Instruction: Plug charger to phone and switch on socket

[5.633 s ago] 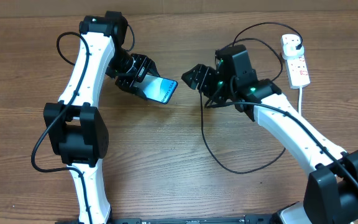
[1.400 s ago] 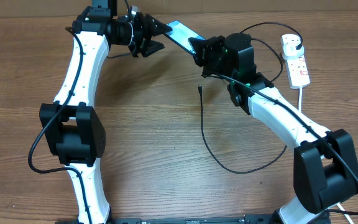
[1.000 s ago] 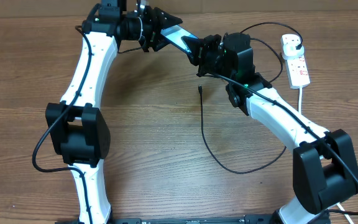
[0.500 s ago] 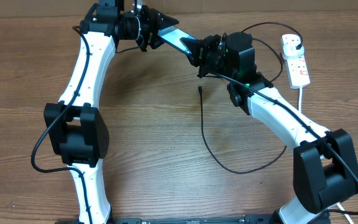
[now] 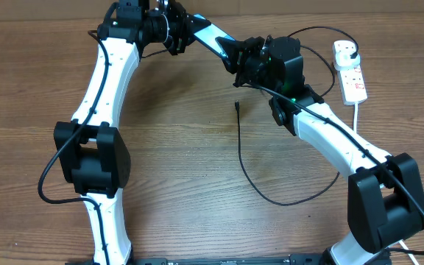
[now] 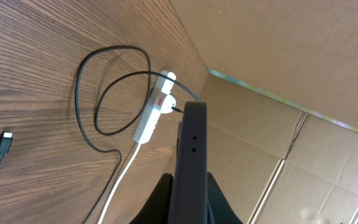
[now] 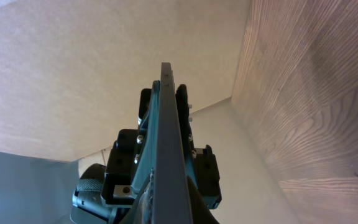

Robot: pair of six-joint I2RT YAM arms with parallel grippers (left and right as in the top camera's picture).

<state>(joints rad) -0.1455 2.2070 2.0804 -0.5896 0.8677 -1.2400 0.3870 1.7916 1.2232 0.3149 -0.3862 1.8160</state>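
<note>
The phone point(image 5: 213, 40) hangs in the air over the far edge of the table, held edge-on between both arms. My left gripper point(image 5: 191, 30) is shut on its left end, and my right gripper point(image 5: 235, 54) is shut on its right end. In the left wrist view the phone's dark edge point(image 6: 189, 149) runs up from between my fingers point(image 6: 161, 200). In the right wrist view the phone point(image 7: 167, 130) points toward the left gripper's body point(image 7: 122, 169). The charger's connector tip point(image 5: 238, 105) lies loose on the table, and its thin black cable point(image 5: 246, 168) loops to a plug point(image 5: 345, 50) in the white socket point(image 5: 352, 76).
The socket's thick white lead point(image 5: 356, 116) runs toward the table's near right. Cardboard panels point(image 6: 291, 74) stand behind the far edge. The charger cable point(image 6: 86, 81) loops widely beside the socket point(image 6: 151, 114), with its connector tip point(image 6: 5, 142) lying to the left.
The left gripper's jaws have closed onto the phone's left end, so both grippers now grip it. The phone has shifted well toward the far edge.
</note>
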